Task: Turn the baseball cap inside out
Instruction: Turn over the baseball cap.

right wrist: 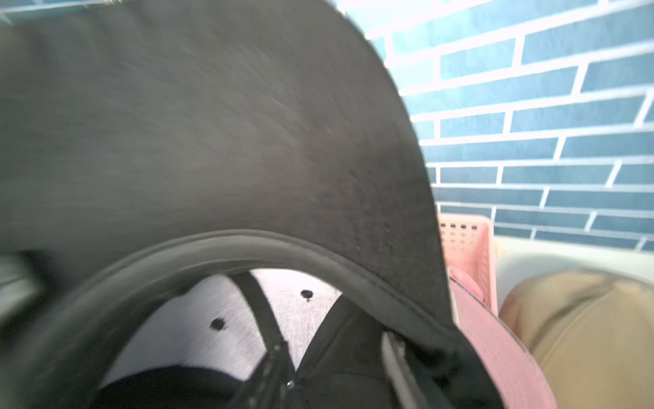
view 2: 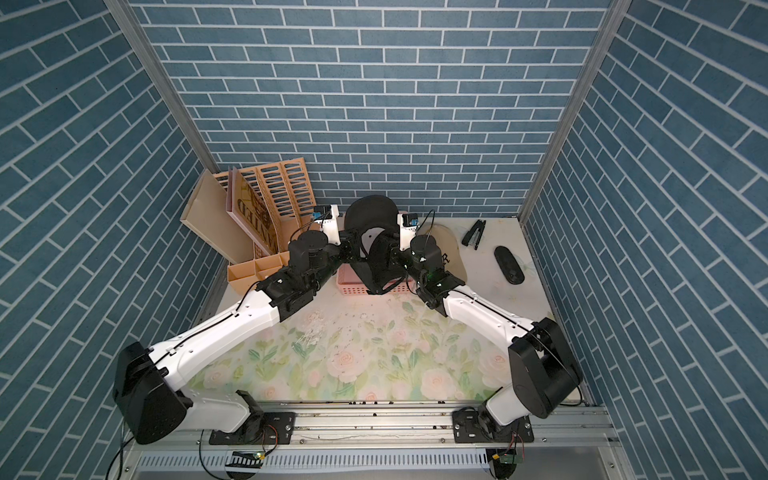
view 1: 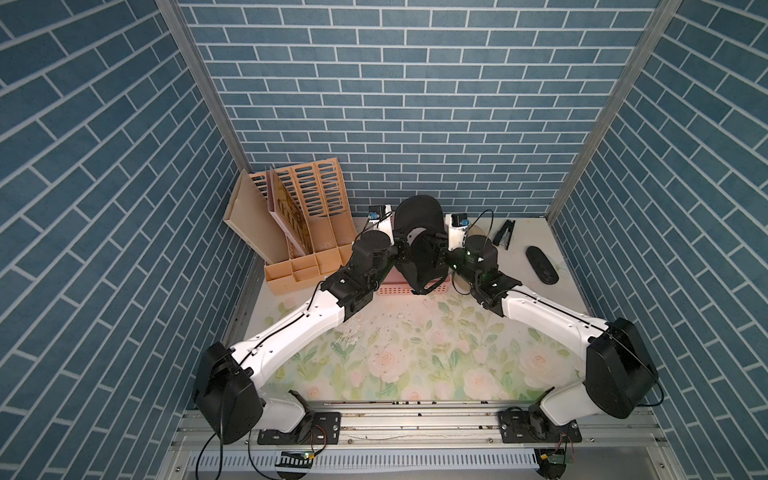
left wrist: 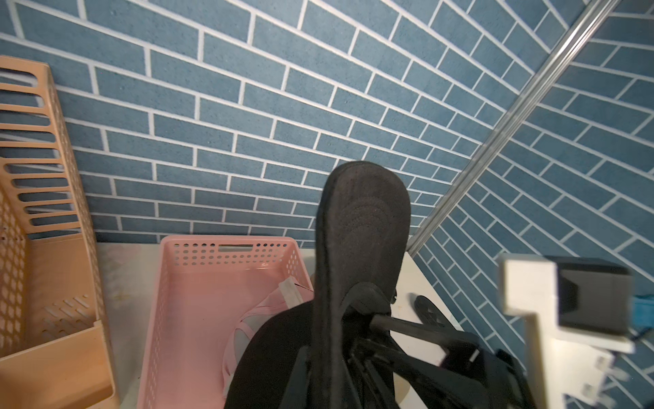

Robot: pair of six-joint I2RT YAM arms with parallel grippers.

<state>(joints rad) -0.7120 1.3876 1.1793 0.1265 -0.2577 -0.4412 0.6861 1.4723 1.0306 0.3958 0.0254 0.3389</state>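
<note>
In both top views, hoisted just above the pink basket [view 1: 390, 289] [view 2: 353, 285]: the baseball cap [view 1: 417, 218] [view 2: 370, 216], brim upright, pale lining showing. Pinched at the rim by the left claw [view 1: 401, 248] [view 2: 347, 246], clamped fully narrow on the fabric. Met from the opposite side by the right claw [view 1: 440, 249] [view 2: 392, 249], a little under half open and still closing. Could slip from that single pinch under too hard a push and drop into the basket; could also spring back, the front panel looking stiff. Beside the basket, an orange file organiser [view 1: 320, 195] holding a printed board [view 1: 289, 214].

From the left wrist: inside the basket [left wrist: 226, 242], apparently just a pink cap [left wrist: 254, 318], partly hidden.

From the right wrist: looking deep into the crown [right wrist: 247, 124], seams and eyelets not yet turned out. Just beside the basket [right wrist: 467, 240], a tan cap [right wrist: 584, 318] on the table [right wrist: 548, 253].
</note>
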